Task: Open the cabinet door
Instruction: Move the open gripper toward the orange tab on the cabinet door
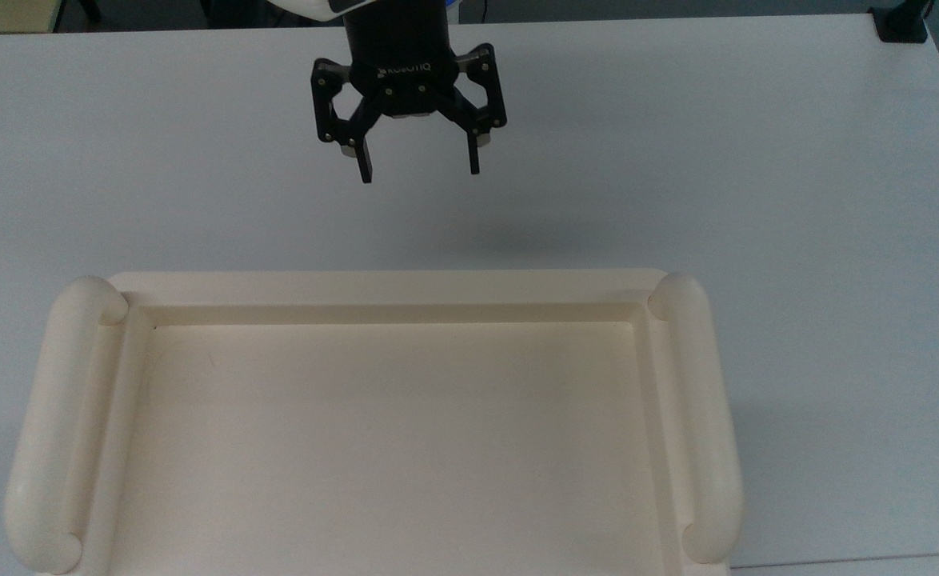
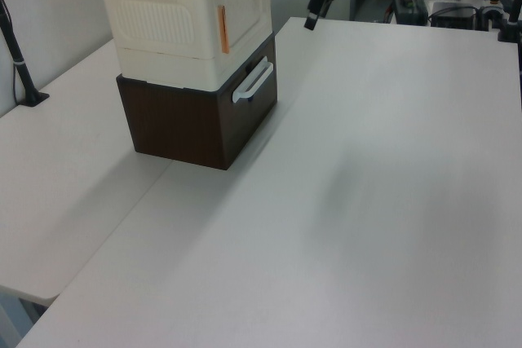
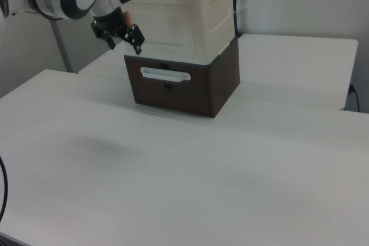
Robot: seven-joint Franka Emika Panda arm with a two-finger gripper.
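Note:
The cream cabinet [image 1: 389,286] shows its recessed tray-like top from above, with a rounded bar [image 1: 705,416] along each short side. It stands on a dark brown drawer unit [image 2: 192,124]. The cabinet door [image 2: 245,2] is the flat panel on the side facing the arm, with an orange strip [image 2: 221,28] at its edge; it lies flush with the cabinet. The same door [image 3: 167,24] faces forward in the right view. My black gripper [image 1: 420,174] hangs open over the bare table, apart from the cabinet, fingers pointing toward it. The gripper [image 3: 124,37] sits level with the door.
The brown drawer unit [image 3: 184,87] has a white bar handle [image 3: 165,74] just below the door. The white table [image 1: 717,160] spreads wide around the stack. A black clamp [image 1: 901,24] sits at the top view's upper right corner.

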